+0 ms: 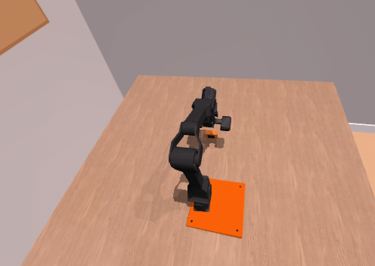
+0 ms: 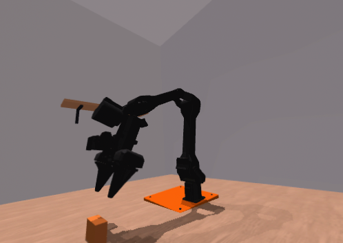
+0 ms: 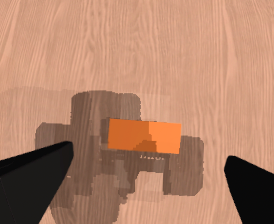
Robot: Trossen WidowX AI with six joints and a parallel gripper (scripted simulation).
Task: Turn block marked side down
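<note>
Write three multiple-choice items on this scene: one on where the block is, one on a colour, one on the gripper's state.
1. Where is the block?
A. On the table, below the gripper
B. Between the fingers
C. On the base plate

2. What colour is the base plate?
A. Blue
B. Orange
C. White

3. What state is the gripper in?
A. Shut on the block
B. Shut on nothing
C. Open, holding nothing

Answers: 1 A, the exterior view shows the block on the wood with the fingertips raised above it. 2 B, the plate under the arm is orange. 3 C, the wrist view shows the fingers spread wide with only table and block between them.
</note>
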